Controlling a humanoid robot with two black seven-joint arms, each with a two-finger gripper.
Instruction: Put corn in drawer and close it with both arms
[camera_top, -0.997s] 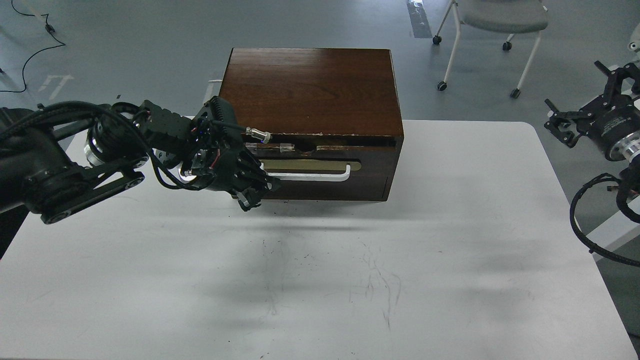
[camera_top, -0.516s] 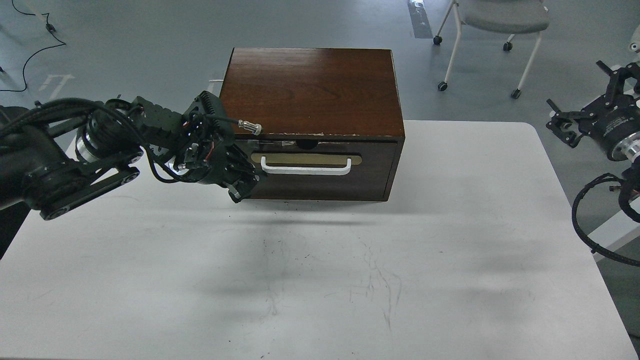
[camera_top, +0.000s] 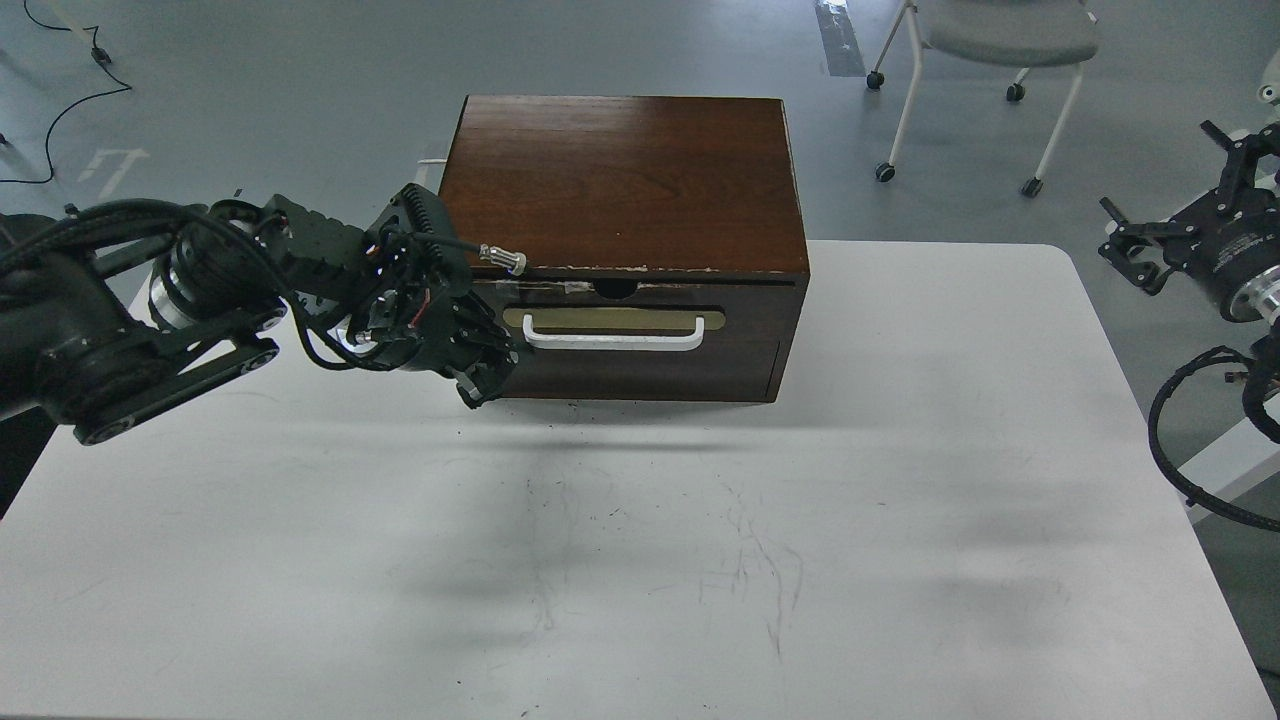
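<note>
The drawer (camera_top: 640, 345) of the dark brown wooden box (camera_top: 620, 180) sits flush in the box front, with its white bar handle (camera_top: 612, 340) on a beige plate. My left gripper (camera_top: 485, 378) is against the drawer front's left end, left of the handle; its dark fingers cannot be told apart. My right gripper (camera_top: 1175, 195) hangs off the table's right side, far from the box, with its fingers spread and empty. The corn is out of view.
The box stands at the back middle of the white table (camera_top: 700, 560). A grey chair on castors (camera_top: 1000, 40) stands on the floor behind, to the right. Black cables (camera_top: 1190, 470) loop by the table's right edge.
The drawer stood slightly out one second ago and is now flush in the box. My left gripper moved back and left along its front. The right arm barely moved.
</note>
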